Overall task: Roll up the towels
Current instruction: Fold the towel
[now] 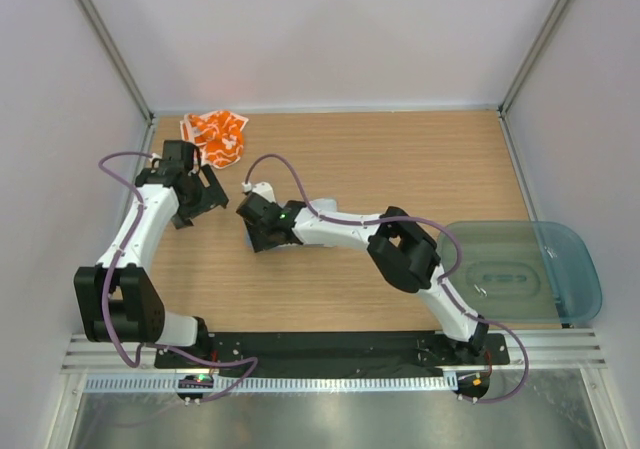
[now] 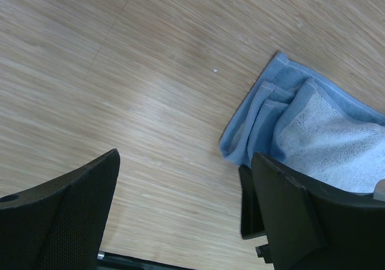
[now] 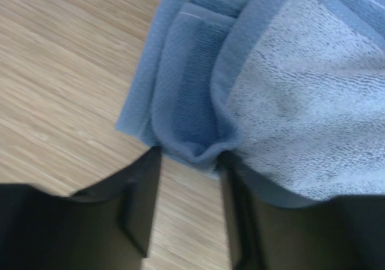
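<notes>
Pale-blue terry towel (image 3: 271,101) loosely folded; R gripper (image 3: 189,162) narrowly parted at its hem, L gripper (image 2: 186,162) wide. Wood-grain table (image 1: 400,159), white walls (image 1: 350,29).

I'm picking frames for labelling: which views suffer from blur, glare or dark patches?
Top external: evenly lit and sharp, orange-patterned towel crisp. Left wrist: pale sheen across the table; left fingers dark, soft. Right wrist: right fingers blurred, nearly black; blue towel weave reasonably sharp.

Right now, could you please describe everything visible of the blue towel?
The blue towel is soft terry cloth, pale grey-blue with a darker hemmed border. It lies on the wooden table, loosely folded into several layers, not rolled tight. Its bunched edge sits between the right gripper's parted fingertips.
</notes>
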`<state>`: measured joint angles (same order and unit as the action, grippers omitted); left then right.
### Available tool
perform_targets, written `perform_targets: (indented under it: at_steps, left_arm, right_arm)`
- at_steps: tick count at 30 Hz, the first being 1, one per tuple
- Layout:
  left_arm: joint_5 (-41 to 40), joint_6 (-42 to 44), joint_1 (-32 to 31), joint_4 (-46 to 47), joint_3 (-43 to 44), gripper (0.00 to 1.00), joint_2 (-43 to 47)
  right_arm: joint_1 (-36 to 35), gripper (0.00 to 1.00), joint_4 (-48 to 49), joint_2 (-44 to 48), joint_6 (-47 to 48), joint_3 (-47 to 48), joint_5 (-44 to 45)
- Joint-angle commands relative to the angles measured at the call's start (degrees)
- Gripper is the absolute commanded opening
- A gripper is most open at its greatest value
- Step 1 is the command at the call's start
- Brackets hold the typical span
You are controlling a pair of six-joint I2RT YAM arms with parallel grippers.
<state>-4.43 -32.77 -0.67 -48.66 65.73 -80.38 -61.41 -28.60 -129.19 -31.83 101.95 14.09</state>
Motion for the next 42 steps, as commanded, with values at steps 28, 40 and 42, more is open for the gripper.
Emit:
perform_targets:
  at_steps: [28,40,42]
  left_arm:
    - [-0.1,1.1,-5.0,2.4,3.4,0.81,-2.7]
    - [1.5,-1.8,-17.0,2.5,11.4,0.75,-15.1]
    - [1.6,-2.6,-17.7,2.7,11.5,0.73,-17.9]
  right_arm:
    - [17.3,0.55,18.0,30.0,-3.9,-34.0,-16.2]
    - [17.7,0.36,21.7,27.8,-5.1,-41.1,-17.6]
    - [17.9,0.36,21.8,27.6,-4.7,-41.8,-17.5]
